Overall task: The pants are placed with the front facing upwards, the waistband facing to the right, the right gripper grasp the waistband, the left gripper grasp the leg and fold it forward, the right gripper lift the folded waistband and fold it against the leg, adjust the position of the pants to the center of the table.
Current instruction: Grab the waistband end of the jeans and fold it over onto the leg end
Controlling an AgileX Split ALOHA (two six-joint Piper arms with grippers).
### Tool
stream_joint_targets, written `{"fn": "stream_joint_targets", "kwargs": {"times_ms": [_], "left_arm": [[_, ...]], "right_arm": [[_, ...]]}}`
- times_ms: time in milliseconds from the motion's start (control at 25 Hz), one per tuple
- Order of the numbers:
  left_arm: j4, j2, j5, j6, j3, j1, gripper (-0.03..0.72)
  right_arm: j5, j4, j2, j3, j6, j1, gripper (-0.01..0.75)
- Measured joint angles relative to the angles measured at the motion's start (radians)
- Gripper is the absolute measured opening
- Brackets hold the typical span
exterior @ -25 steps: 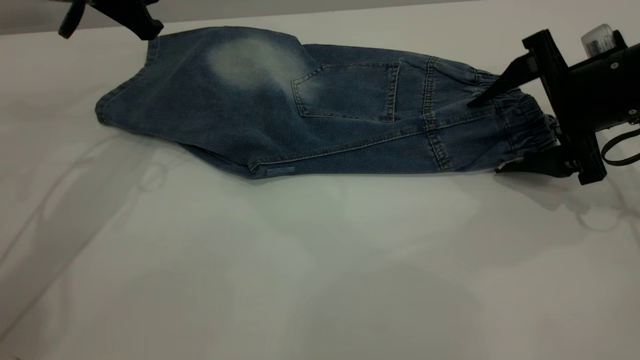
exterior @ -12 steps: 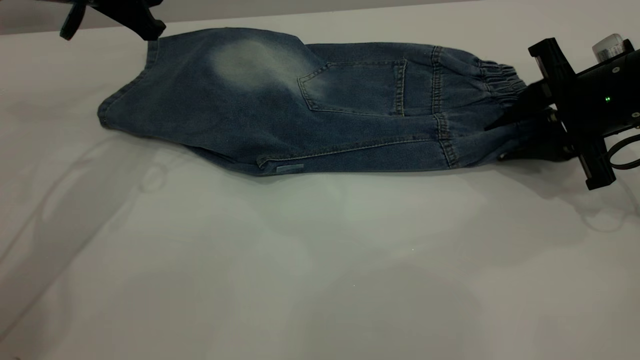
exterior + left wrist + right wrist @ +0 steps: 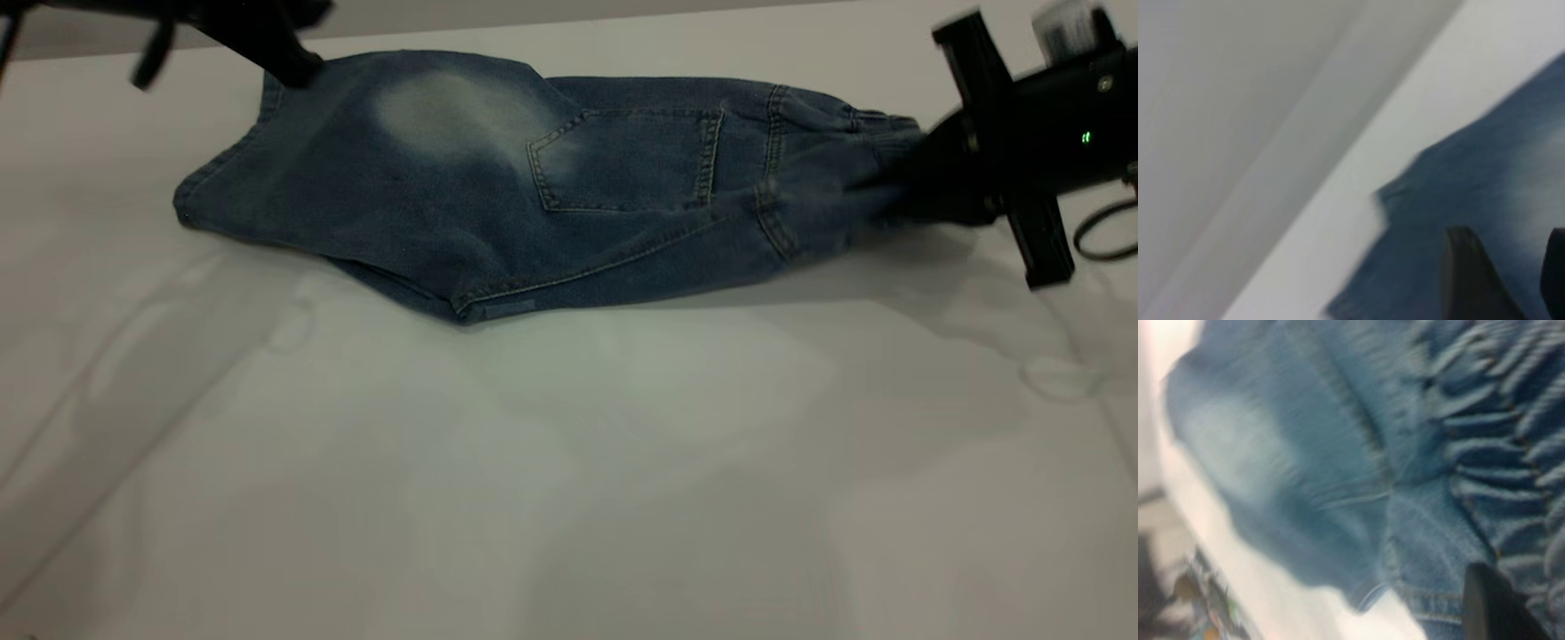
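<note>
Two black grippers work at opposite ends of one garment, and nearest the exterior camera lies only a broad bare stretch of the large plain white table point(image 3: 569, 480). Beyond that stretch, across the far half of the table, lie the short blue denim pants point(image 3: 498, 187), folded lengthwise, with a tan-stitched patch pocket point(image 3: 627, 160) facing up and a pale faded oval patch point(image 3: 453, 111) toward the leg end. At the pants' right end, the matte black right gripper point(image 3: 898, 191) has its wedge-shaped fingers clenched on the gathered, ruched elastic waistband point(image 3: 876, 138); that end is raised off the table, casting a shadow beneath it, while the rest of the pants rests flat. The right wrist view shows the ruched gathers point(image 3: 1498, 420) close up, with one dark fingertip point(image 3: 1491, 607) against the denim. Farthest back, at the pants' left far corner, the black left gripper point(image 3: 293, 67) has a fingertip at the leg hem point(image 3: 267, 98). The left wrist view shows two dark fingers point(image 3: 1468, 280) over the blue leg fabric point(image 3: 1485, 200). Whether the left gripper's fingers are grasping the fabric or released cannot be told.
</note>
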Motion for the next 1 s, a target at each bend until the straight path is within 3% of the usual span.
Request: {"fn": "stream_joint_targets", "kwargs": {"times_ms": [280,800,1000], "left_arm": [[0.148,0.113,-0.025,-0.151,0.000,-0.094,0.267],[0.163,0.214,-0.078,-0.211,-0.001,-0.259,0.267],[0.162,0.214,-0.080,-0.259,-0.001,-0.322,0.267]], "right_arm": [[0.103,-0.001,-0.121,0.000,-0.171,0.000,0.037],[0.392,-0.004,-0.226,-0.003,-0.272,0.001,0.037],[0.403,-0.001,-0.234,-0.020,-0.272,0.001,0.037]]}}
